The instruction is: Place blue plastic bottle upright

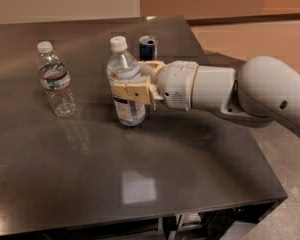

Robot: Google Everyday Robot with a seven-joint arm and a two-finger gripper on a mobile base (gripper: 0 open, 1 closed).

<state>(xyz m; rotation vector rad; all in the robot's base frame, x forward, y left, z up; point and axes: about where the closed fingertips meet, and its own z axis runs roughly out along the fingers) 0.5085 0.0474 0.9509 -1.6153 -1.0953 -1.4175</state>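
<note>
Gripper [129,79] was at table centre-left, coming in from the right on a horizontal arm [270,91]. Its tan fingers [132,91] were clamped on the blue plastic bottle [127,109] at mid-body. One finger crossed the front of the label, and the other sat behind, mostly hidden by the bottle.

The blue plastic bottle was upright or very nearly so, with its white cap [118,43] on top. Its base looked to be slightly above the table [165,159]. The white-and-pale-blue label showed below the front finger, with clear plastic above it.

A second bottle [55,81] stood upright well to the left, apart from the gripper. It was ribbed and clear, with a white cap and a narrow dark band label.

A small drink can [148,47] stood upright just behind the held bottle, toward the far edge and slightly to its right. It was near the rear finger; I couldn't tell whether they touched.

The white wrist housing [200,88] hovered above the table's right half. The table top was dark and glossy, with a bright square reflection [138,186] near the front edge. Tiled floor [290,149] showed to the right of the table.
</note>
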